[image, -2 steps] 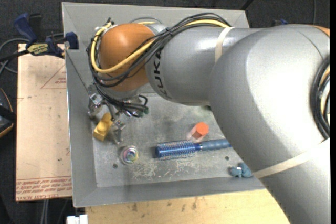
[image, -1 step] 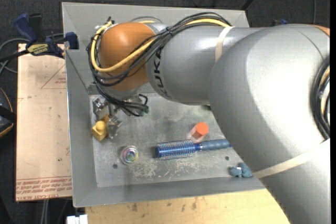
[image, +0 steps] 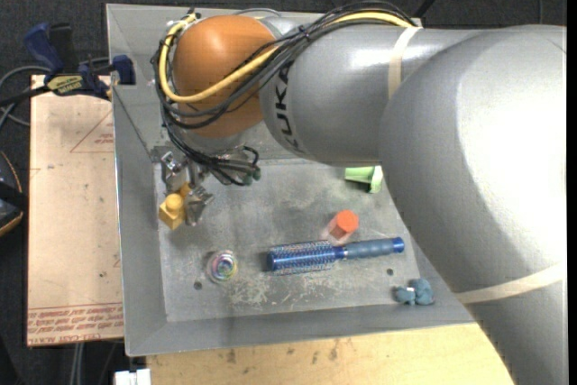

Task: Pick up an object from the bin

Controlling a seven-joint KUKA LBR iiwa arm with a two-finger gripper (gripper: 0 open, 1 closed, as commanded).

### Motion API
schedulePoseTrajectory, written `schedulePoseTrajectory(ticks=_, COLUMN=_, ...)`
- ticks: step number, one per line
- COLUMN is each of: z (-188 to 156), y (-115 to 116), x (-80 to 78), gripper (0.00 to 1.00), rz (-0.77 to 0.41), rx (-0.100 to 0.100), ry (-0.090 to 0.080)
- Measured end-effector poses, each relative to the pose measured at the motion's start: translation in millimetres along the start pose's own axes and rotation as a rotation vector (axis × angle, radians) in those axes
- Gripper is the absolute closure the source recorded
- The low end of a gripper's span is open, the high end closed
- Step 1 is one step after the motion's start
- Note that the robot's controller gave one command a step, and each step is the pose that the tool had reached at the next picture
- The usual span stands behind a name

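Camera view: my gripper (image: 186, 197) hangs just beside a yellow block (image: 170, 211), left in the bin (image: 141, 225); spread or pinching, I cannot tell.

The bin (image: 270, 203) is dull grey metal, its floor scuffed and dusty. The brush (image: 334, 254) looks like glossy blue plastic, with a bristly head. Just above it an orange piece (image: 343, 224) looks matt; left of the brush a disc (image: 221, 266) shimmers.

Single camera, above bin (image: 270, 205), slightly oblique, close
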State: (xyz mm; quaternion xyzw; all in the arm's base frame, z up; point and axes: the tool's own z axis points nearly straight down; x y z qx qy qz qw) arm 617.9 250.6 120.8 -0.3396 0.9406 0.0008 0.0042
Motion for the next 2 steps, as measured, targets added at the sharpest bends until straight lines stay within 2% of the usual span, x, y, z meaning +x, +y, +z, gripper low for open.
schedulePoseTrajectory(ticks=2, z=-15.6, y=0.2, x=-2.1, gripper=1.00, rz=0.004, rx=-0.002, ry=0.003)
